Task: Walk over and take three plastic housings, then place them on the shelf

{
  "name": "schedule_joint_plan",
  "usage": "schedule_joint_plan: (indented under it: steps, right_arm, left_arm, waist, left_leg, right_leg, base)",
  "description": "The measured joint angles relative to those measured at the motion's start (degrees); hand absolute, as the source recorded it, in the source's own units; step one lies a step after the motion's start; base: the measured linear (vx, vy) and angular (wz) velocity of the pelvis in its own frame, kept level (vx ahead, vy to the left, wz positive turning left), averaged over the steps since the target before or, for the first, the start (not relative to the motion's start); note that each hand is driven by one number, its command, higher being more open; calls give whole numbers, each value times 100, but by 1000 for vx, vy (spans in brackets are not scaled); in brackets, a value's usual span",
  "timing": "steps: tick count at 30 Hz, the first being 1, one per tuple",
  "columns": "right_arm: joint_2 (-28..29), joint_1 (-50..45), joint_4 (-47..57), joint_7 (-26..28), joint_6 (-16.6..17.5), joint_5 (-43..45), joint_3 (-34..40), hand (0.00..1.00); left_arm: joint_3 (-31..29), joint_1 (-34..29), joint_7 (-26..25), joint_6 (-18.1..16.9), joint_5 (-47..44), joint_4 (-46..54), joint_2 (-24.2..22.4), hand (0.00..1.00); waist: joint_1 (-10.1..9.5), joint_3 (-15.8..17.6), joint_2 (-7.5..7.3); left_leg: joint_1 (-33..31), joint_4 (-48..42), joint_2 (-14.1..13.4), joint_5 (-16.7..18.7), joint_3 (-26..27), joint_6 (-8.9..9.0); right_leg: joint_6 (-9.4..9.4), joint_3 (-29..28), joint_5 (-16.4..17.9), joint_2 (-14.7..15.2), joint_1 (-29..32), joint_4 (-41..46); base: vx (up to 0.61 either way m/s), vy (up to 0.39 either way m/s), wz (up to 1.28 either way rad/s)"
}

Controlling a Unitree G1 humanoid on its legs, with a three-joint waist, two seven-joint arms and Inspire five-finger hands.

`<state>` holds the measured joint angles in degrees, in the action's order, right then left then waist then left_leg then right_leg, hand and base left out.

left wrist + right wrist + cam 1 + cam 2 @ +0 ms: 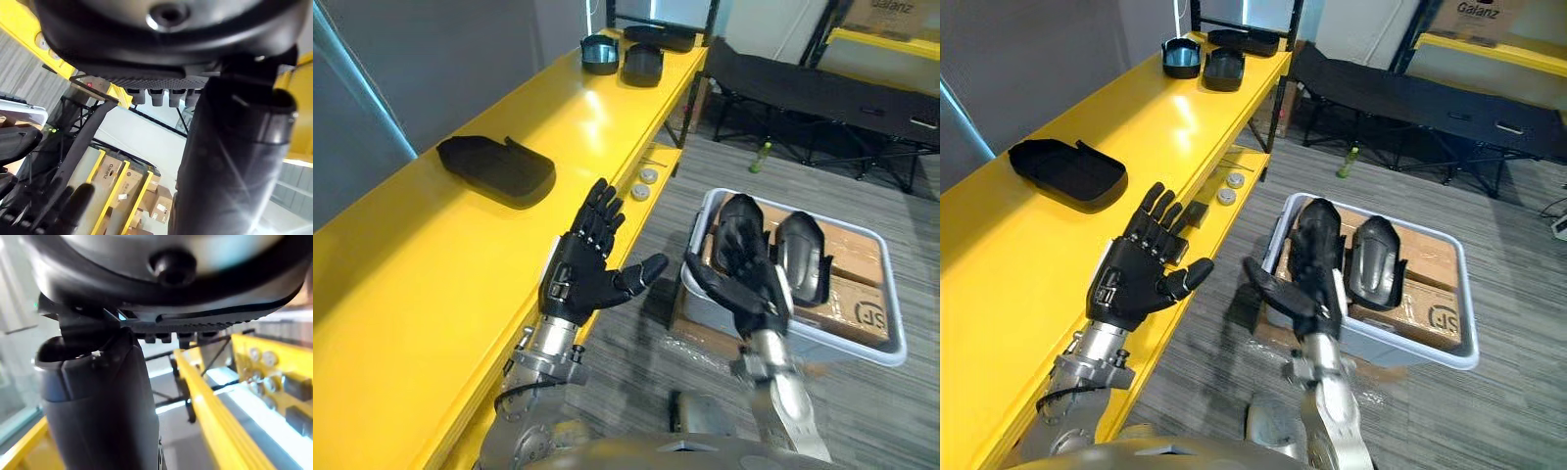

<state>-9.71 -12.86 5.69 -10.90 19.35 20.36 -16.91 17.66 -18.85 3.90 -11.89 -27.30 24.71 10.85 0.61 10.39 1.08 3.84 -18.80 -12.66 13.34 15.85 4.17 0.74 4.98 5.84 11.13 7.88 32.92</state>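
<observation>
Black housing (497, 168) seen on yellow shelf (411, 294) upper left, left hand (578, 274) spread centre, right hand (746, 277) straight-fingered by bin (842, 343).

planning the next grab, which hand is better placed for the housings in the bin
Right hand, probably: open, next to the white bin of housings; left hand sits over by the yellow shelf.

Shelf (431, 323): bright yellow, glossy. Plastic housing (496, 169) on top: matt black. Round housings (643, 64) at far end: black, one with a bluish inside. Bin (847, 345): pale grey-white. Housings in bin (800, 257): glossy black. Cardboard (857, 294) beneath: brown, black print. Floor (920, 245): grey, fine stripes. Cot (822, 88): black. Bottle (761, 157): green. Left hand (579, 269), right hand (744, 274): black, silver-grey wrists.
</observation>
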Motion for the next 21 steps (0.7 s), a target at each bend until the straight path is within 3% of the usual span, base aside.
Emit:
schedule_joint_plan:
  steps: [1,3,4,5,6,7,8,9,10,11,12,13,14,15,16,17,20,21]
  right_arm:
    - [51,129,-117,-89,0,-39,-73,100]
    - [331,384,-346,-253,-3,-199,-172,100]
    - [381,360,-347,-258,-3,-192,-172,100]
    - [438,233,-346,-253,-8,-198,-158,100]
    - [482,49,-338,-246,-30,-206,-46,100]
    - [477,-147,-332,-223,-74,-198,131,100]
    - [424,-308,-327,-183,-146,-187,379,100]
    - [359,-394,-328,-160,-185,-186,528,100]
    - [201,-529,-331,-142,-253,-187,915,100]
    - [105,-658,-330,-142,-287,-191,1262,100]
    - [103,-718,-324,-141,-286,-192,1391,100]
    - [118,-913,-221,-144,-274,-200,1611,100]
    - [100,-996,-146,-144,-255,-202,1675,100]
    - [61,-1065,12,-142,-232,-205,1802,100]
    - [46,-1073,189,-141,-212,-205,1953,100]
    - [51,-1077,218,-142,-208,-206,1985,100]
    - [51,-1110,217,-143,-288,-222,1964,100]
    - [52,-1085,204,-147,-401,-213,1976,100]
  left_arm:
    - [0,43,16,2,-5,-21,0,100]
    - [-22,65,232,62,-300,-56,-1,100]
    - [-24,66,279,89,-414,-61,-1,100]
    - [-23,66,352,112,-593,-80,4,100]
    - [9,123,410,126,-666,-177,6,100]
    - [74,161,419,234,-686,-269,-43,100]
    - [183,167,417,350,-684,-308,-146,100]
    - [238,179,414,423,-680,-321,-204,100]
    - [436,276,404,613,-652,-354,-323,100]
    - [597,394,408,773,-625,-410,-431,100]
    - [652,437,414,819,-626,-409,-432,100]
    - [733,518,501,864,-624,-414,-418,100]
    - [754,533,559,864,-619,-412,-412,100]
    - [809,549,625,853,-617,-401,-471,100]
    - [915,544,666,842,-614,-390,-529,100]
    - [954,533,674,843,-610,-397,-522,100]
    - [901,448,629,841,-625,-410,-493,100]
    - [795,420,626,840,-629,-415,-449,100]
  waist:
    - [-57,-16,0]
    - [-159,-57,-17]
    - [-160,-67,-26]
    - [-152,-136,-144]
    - [-52,-184,-153]
    - [-4,-242,-60]
    - [61,-292,23]
    - [143,-307,74]
    - [277,-292,192]
    - [411,-270,266]
    - [508,-235,242]
    - [645,-165,122]
    - [626,-123,28]
    - [541,-141,63]
    - [486,-205,226]
    - [494,-231,266]
    - [415,-270,318]
    - [387,-290,347]
  left_leg:
    - [-49,-1,-62,-43,8,56]
    - [-279,2,-332,-237,42,349]
    - [-339,-7,-414,-284,68,434]
    - [-401,0,-547,-406,125,656]
    - [-490,43,-715,-548,48,850]
    - [-504,237,-848,-693,-86,895]
    - [-499,436,-949,-868,-210,903]
    - [-514,517,-1017,-986,-263,914]
    - [-558,548,-1166,-1231,-368,861]
    - [-656,436,-1300,-1538,-504,613]
    - [-726,319,-1325,-1723,-567,369]
    - [-860,27,-1345,-2210,-586,-284]
    - [-870,-36,-1274,-2065,-654,-92]
    - [-830,-64,-987,-1727,-834,261]
    - [-838,-31,-533,-1312,-932,241]
    - [-783,118,-331,-1070,-952,199]
    - [-507,627,34,-657,-1006,157]
    - [-502,797,132,-502,-1150,311]
  right_leg:
    - [2,16,33,156,-66,105]
    - [6,-80,21,718,-242,166]
    - [10,-143,-2,813,-249,89]
    - [95,-308,-296,890,-306,-350]
    - [694,-420,-221,701,-439,-736]
    - [1008,-320,43,557,-486,-908]
    - [1165,-235,302,427,-489,-1056]
    - [1200,-174,444,349,-491,-1116]
    - [1163,-79,638,185,-510,-1188]
    - [1065,-7,692,18,-575,-1222]
    - [1013,57,716,-19,-651,-1230]
    - [840,167,748,-48,-843,-1275]
    - [766,150,771,-14,-871,-1328]
    - [692,63,779,22,-842,-1436]
    - [608,-79,704,-28,-685,-1560]
    - [601,-137,656,-44,-653,-1615]
    - [647,-401,533,-158,-427,-1672]
    - [708,-564,423,-188,-322,-1731]
  base:
    - [-86,-315,-31]
    - [-83,-390,-36]
    - [-64,-447,-56]
    - [-68,-507,-52]
    - [-64,-641,-52]
    - [-45,-553,-40]
    - [-19,-439,-29]
    - [-12,-394,-25]
    - [-37,-492,-12]
    - [-35,-389,-1]
    - [-69,-423,19]
    - [-55,-269,16]
    - [-105,-310,-19]
    - [-149,-108,-68]
    - [-140,-56,-70]
    - [-98,-15,-52]
    - [-51,20,-44]
    - [-26,77,-47]
